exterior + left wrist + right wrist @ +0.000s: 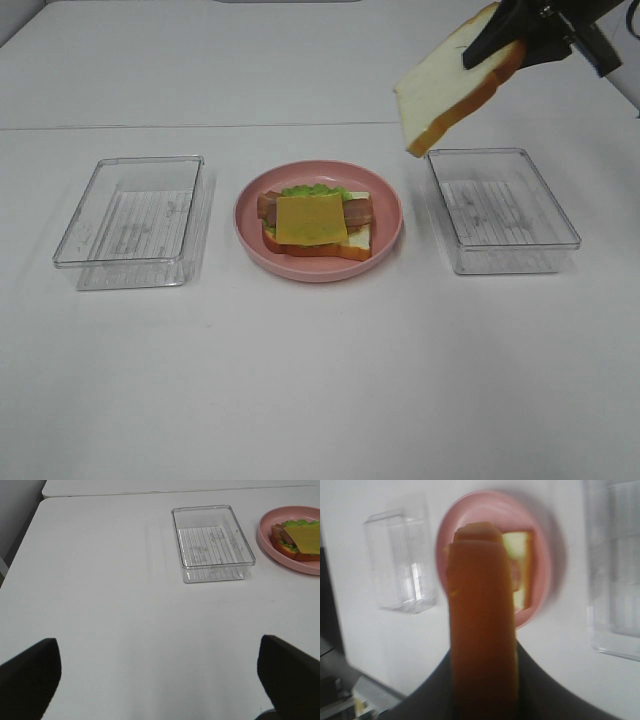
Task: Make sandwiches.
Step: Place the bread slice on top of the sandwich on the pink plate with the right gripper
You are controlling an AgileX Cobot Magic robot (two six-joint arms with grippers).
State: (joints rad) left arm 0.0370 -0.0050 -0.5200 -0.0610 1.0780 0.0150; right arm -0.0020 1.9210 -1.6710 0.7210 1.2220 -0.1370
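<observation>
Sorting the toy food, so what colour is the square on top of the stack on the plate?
Yellow: the cheese square, clearest in the exterior high view.

A lab-like test bench: bare white table point(300, 400), toy food on a pink plate point(385, 245), clear trays point(130, 215).

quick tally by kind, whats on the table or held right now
clear trays: 2, left tray and right tray
pink plate: 1
bread slices: 2, bottom slice and held slice
cheese square: 1
lettuce leaf: 1
bacon layer: 1
total: 8
</observation>
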